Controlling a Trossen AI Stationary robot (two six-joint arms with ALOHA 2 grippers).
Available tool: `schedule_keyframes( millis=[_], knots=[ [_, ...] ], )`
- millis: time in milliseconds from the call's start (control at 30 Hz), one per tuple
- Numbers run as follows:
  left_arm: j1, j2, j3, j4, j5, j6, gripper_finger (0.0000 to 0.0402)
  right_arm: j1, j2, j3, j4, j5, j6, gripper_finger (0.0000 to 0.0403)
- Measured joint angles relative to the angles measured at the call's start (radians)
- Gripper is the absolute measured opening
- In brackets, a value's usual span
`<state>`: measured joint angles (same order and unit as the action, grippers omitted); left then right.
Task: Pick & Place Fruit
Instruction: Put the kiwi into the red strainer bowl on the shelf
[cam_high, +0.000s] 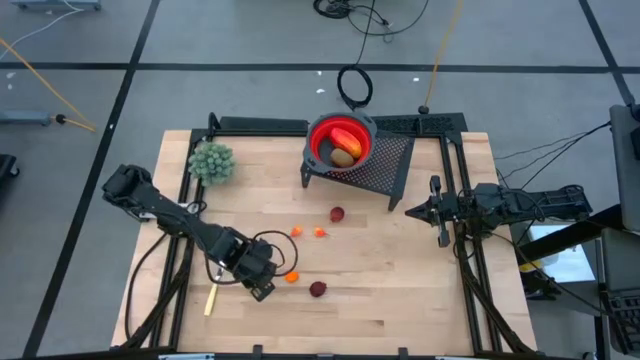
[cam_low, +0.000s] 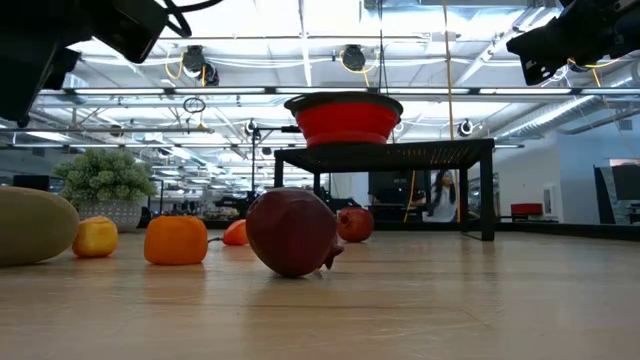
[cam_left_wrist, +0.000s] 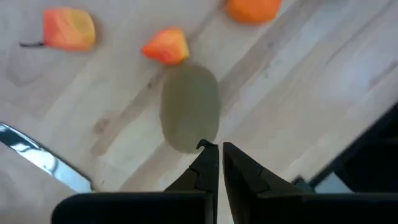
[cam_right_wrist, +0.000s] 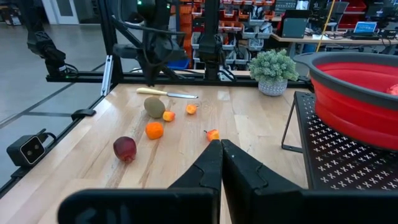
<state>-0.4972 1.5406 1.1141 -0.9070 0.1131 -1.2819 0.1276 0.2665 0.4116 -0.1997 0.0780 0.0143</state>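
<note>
no readable text, labels or signs

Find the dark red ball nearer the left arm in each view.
High: ball, bottom centre.
Low: centre foreground.
Left wrist: not in it.
Right wrist: lower left.
Landmark: red bowl, in all but the left wrist view.

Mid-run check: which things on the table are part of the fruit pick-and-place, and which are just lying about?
Part of the job:
- brownish-green fruit under the left gripper
- two dark red fruits
- small orange pieces
- red bowl, already holding fruit

Lying about:
- green plant
- knife
- right gripper, waiting near the table's right edge
</note>
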Motion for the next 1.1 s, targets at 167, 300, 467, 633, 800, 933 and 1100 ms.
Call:
schedule_keyframes(
  millis=[167,300,467,633,800,933,1100],
  knots=[
    [-0.020,0.000,0.000,0.000,-0.070,-0.010,0.0023,0.000,0.000,0.000,0.000,0.000,0.000,0.0000],
    [-0.030,0.000,0.000,0.000,-0.069,-0.011,0.0045,0.000,0.000,0.000,0.000,0.000,0.000,0.0000],
    [-0.041,0.000,0.000,0.000,-0.081,-0.016,0.0112,0.000,0.000,0.000,0.000,0.000,0.000,0.0000],
    [-0.042,0.000,0.000,0.000,-0.065,-0.054,0.0195,0.000,0.000,0.000,0.000,0.000,0.000,0.0000],
    [-0.042,0.000,0.000,0.000,-0.064,-0.067,0.0270,0.000,0.000,0.000,0.000,0.000,0.000,0.0000],
    [-0.042,0.000,-0.001,0.000,-0.064,-0.063,0.0313,0.000,0.000,0.000,0.000,0.000,0.000,0.0000],
    [-0.053,0.000,-0.001,0.000,-0.070,-0.036,0.0336,0.000,0.000,0.000,0.000,0.000,0.000,0.0000]
  ],
)
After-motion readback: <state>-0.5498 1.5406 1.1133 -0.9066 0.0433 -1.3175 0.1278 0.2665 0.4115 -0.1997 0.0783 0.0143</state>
